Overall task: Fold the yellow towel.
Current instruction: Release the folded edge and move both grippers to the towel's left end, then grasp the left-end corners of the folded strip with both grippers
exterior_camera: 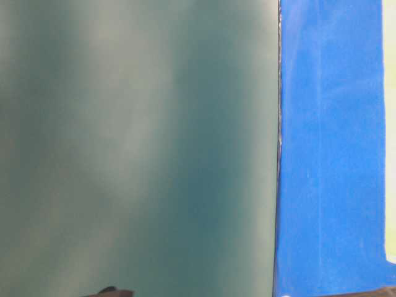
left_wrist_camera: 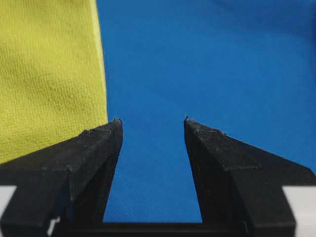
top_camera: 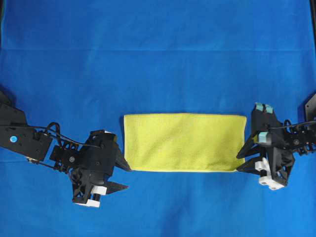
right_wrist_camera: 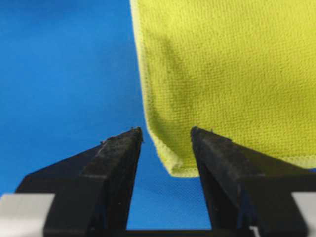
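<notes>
While lying flat as a folded rectangle at the middle of the blue tabletop: yellow towel, finely woven, paler hem, flanked by left end effector and right end effector, both spread wide, holding nothing.

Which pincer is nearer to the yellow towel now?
The right pincer: the yellow towel has its near corner between the open fingertips. The left pincer is open just beside the towel's opposite short edge, over blue cloth.
</notes>
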You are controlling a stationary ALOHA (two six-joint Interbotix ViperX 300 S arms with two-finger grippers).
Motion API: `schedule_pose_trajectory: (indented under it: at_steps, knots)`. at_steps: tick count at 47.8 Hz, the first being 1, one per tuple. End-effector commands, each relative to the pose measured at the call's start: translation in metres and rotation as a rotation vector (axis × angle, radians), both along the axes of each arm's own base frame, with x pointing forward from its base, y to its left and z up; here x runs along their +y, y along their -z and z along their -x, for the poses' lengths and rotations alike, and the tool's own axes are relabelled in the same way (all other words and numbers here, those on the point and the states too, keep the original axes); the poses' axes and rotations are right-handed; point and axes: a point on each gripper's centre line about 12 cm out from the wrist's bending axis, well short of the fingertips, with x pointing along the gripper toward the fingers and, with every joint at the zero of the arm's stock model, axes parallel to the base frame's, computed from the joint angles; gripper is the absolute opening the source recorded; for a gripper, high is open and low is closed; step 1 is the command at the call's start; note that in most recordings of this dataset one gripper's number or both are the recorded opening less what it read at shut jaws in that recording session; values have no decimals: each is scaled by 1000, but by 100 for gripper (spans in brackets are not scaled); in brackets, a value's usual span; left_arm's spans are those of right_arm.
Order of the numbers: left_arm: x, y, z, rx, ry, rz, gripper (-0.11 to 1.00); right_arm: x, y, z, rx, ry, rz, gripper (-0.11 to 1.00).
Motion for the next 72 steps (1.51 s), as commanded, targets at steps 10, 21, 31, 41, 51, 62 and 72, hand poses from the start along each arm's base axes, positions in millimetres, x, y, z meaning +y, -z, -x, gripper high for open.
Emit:
schedule_pose_trajectory:
  at_steps: [10, 21, 31, 41, 51, 62, 72]
  knots:
    - [51, -21, -15, -65, -126, -7, 49, -30, -26, 4, -128, 37, 49, 52]
    - [107, -10, -17, -33, -245, -61, 49, -81, -18, 6, -51, 172, 161, 52]
    - [128, 15, -18, 35, -281, -92, 49, -98, -3, 1, 25, 198, 212, 52]
    - [129, 35, -25, 82, -277, -102, 49, -109, 19, 1, 123, 234, 215, 52]
    - [133, 54, -24, 133, -286, -108, 49, -110, 33, -1, 157, 230, 213, 52]
    - [134, 65, -23, 172, -287, -109, 49, -110, 41, -5, 177, 233, 206, 52]
    - [133, 66, -22, 197, -287, -108, 48, -109, 42, -4, 189, 233, 203, 50]
